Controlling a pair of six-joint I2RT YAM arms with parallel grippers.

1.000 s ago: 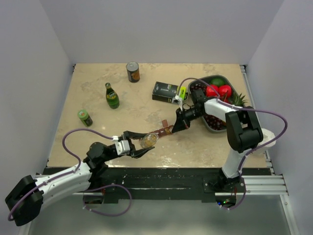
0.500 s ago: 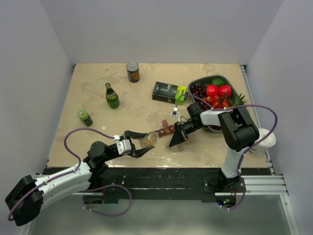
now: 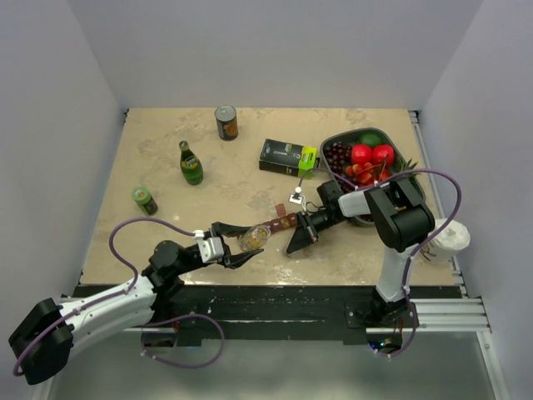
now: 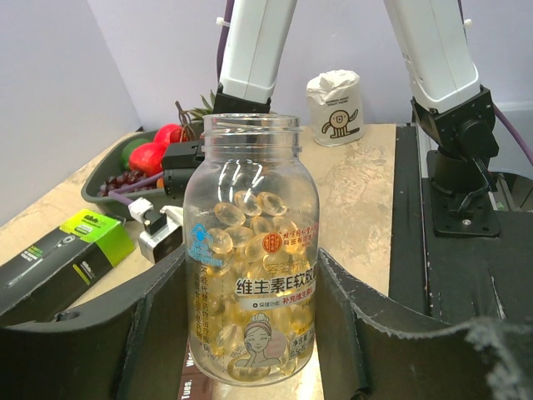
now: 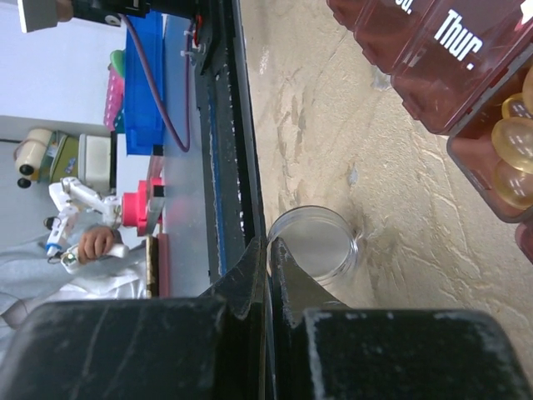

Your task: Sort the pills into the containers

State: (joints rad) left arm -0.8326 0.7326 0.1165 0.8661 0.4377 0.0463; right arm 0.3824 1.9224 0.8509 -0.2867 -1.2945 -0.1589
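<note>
My left gripper (image 3: 241,247) is shut on an open clear pill bottle (image 3: 253,239) full of yellow softgels, tipped toward the containers. In the left wrist view the bottle (image 4: 250,250) fills the gap between both fingers (image 4: 375,333). The containers, a dark red strip (image 3: 279,223), lie just beyond the bottle mouth. In the right wrist view the strip (image 5: 433,50) reads "Thur." and one open compartment holds yellow pills (image 5: 512,150). My right gripper (image 3: 296,242) is shut on the rim of the bottle's clear lid (image 5: 316,246), low at the table in front of the strip.
A black-and-green box (image 3: 287,156) and a grey fruit tray (image 3: 350,133) sit behind the right arm. A green bottle (image 3: 191,162), a can (image 3: 226,122) and a small green can (image 3: 144,200) stand at the left. A paper roll (image 3: 450,240) is at the right edge.
My right gripper has swung down and toward the near edge, from over the strip's far end to the table in front of it, with the lid. The left arm and bottle have not moved.
</note>
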